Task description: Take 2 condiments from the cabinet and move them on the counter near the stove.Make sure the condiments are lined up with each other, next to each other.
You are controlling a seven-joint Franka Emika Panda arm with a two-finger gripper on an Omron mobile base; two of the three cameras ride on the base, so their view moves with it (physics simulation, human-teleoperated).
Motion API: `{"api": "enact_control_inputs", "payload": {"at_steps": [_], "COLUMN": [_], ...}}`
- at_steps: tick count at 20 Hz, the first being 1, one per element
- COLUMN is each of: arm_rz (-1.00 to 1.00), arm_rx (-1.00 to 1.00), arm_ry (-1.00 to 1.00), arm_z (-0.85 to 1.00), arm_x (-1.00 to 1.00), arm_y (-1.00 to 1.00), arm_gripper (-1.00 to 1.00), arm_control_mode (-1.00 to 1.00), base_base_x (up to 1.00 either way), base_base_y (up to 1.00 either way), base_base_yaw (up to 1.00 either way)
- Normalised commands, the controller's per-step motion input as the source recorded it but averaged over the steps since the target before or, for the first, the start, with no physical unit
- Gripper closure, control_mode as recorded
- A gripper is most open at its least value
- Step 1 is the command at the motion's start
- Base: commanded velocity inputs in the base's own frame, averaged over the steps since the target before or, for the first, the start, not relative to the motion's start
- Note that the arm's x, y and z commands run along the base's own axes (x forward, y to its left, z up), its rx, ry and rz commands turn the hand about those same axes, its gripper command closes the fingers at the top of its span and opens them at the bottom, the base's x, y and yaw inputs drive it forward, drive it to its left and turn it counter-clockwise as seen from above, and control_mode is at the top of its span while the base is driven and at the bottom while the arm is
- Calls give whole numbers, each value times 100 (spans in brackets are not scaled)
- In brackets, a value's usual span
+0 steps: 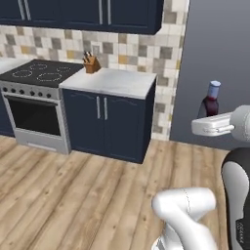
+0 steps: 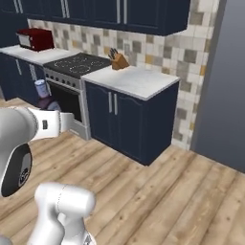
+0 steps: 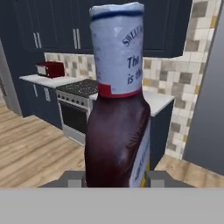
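My gripper [image 3: 116,178] is shut on a condiment, a dark maroon bottle [image 3: 117,127] with a blue-grey cap and pale label. The bottle stands upright between the fingers [image 3: 158,178], held at its lower body. In the left base view the bottle [image 1: 211,101] rises above the hand, in the air over the wooden floor, right of the counter [image 1: 117,83]. The right base view has the bottle [image 2: 44,98] at the left with my gripper [image 2: 50,109] under it. The stove [image 1: 41,72] adjoins the counter's left end. The cabinet is in view.
A wooden knife block [image 1: 91,63] stands at the counter's back corner beside the stove. A red toaster [image 2: 36,39] sits on the counter beyond the stove. Navy door cabinets [image 2: 95,12] hang above. A tall grey panel [image 1: 219,58] stands right of the counter.
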Motion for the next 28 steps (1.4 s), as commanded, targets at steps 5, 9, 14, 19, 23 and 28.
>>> {"api": "enact_control_inputs", "payload": {"at_steps": [5, 9, 14, 19, 23, 28], "arm_rz": [0, 0, 0, 0, 0, 0], "arm_rx": [0, 0, 0, 0, 0, 0], "arm_ry": [0, 0, 0, 0, 0, 0], "arm_z": [0, 0, 0, 0, 0, 0], "arm_x": [0, 0, 0, 0, 0, 0], "arm_y": [0, 0, 0, 0, 0, 0], "arm_gripper": [100, 100, 100, 100, 100, 100], "arm_control_mode": [100, 100, 100, 100, 100, 100], "base_base_x": [100, 100, 87, 63, 47, 2], "base_base_y": [13, 67, 79, 81, 99, 100], "base_base_yaw": [-1, -24, -50, -66, -47, -21]}}
